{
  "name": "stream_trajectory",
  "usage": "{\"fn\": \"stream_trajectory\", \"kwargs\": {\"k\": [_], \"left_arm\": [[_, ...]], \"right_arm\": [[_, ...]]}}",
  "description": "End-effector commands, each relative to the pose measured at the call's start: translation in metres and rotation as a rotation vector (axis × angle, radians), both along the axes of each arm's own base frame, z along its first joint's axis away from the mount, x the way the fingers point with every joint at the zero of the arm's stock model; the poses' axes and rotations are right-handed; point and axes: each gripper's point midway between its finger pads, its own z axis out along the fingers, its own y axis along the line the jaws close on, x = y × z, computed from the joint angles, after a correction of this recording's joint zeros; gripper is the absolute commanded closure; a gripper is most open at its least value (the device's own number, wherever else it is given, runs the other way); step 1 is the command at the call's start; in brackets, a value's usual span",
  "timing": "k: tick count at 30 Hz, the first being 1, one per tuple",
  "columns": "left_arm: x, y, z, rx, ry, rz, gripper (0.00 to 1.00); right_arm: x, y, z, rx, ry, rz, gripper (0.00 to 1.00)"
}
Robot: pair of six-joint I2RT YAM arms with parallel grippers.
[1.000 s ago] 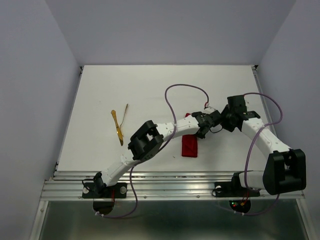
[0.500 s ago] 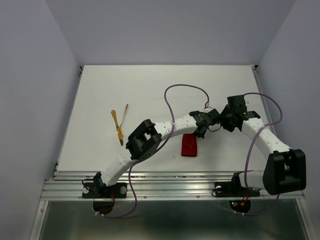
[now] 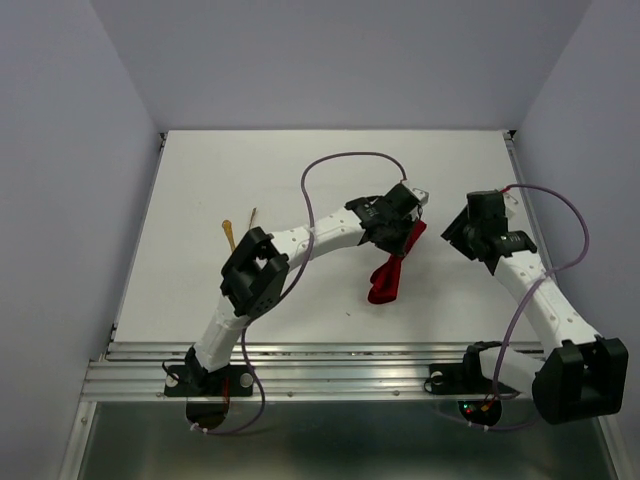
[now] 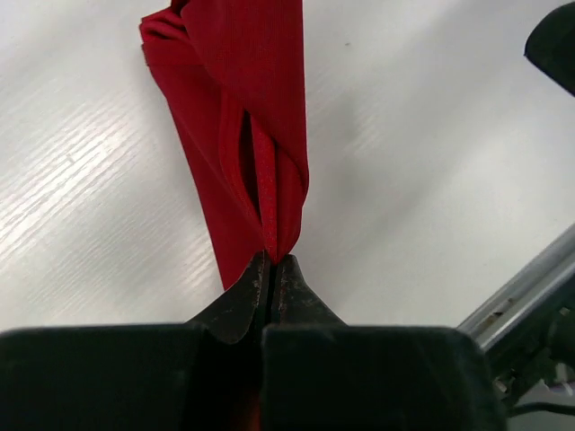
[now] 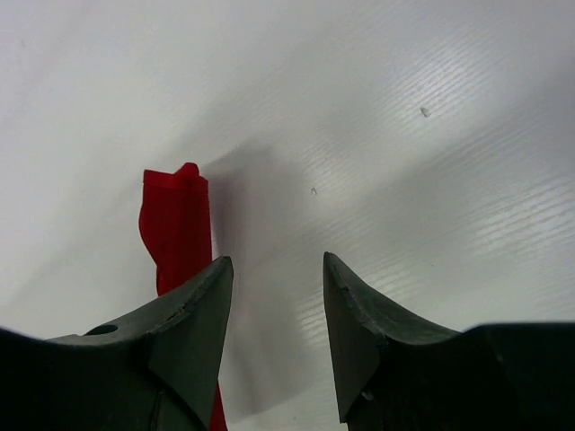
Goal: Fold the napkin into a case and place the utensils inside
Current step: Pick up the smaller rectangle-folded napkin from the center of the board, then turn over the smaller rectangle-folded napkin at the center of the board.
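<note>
Left gripper (image 4: 272, 262) tight on seemingly bunched napkin (image 4: 259, 108)

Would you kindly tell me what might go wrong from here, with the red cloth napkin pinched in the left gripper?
1. The left gripper pinches only a thin edge of the bright red soft cloth napkin at its very tips, so the cloth may slip free.
2. The napkin is bunched and twisted, so its folds may come apart.
3. The left arm's elbow sits over the slim gold metal knife and might nudge it.
</note>
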Motion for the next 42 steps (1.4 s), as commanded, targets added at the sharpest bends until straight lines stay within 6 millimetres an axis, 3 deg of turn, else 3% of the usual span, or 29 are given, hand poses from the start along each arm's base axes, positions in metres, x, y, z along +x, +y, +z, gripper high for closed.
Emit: {"fn": "stream_trajectory", "kwargs": {"k": [1,10,16,27,33,42], "left_arm": [[-0.015,-0.017,0.043,-0.166,0.005,-0.118,1.0],[-0.027,-0.036,0.059,-0.335,0.093,-0.268,1.0],[-0.033,-0.051,0.061,-0.469,0.182,-0.374,1.0],[-0.005,-0.046,0.041,-0.556,0.278,-0.423,1.0],[0.0,-0.041,0.022,-0.556,0.33,-0.418,1.0],[0.007,-0.029,0.009,-0.556,0.361,-0.4,1.0]], "right_arm": [[0.001,-0.016,0.032,-0.032,-0.109,-0.087,0.5],[0.0,-0.018,0.05,-0.032,-0.142,-0.097,0.49],[-0.002,-0.019,0.048,-0.04,-0.131,-0.097,0.49],[-0.001,-0.02,0.045,-0.051,-0.116,-0.09,0.49],[0.001,-0.017,0.038,-0.047,-0.091,-0.076,0.49],[0.002,-0.017,0.03,-0.056,-0.063,-0.075,0.49]]}}
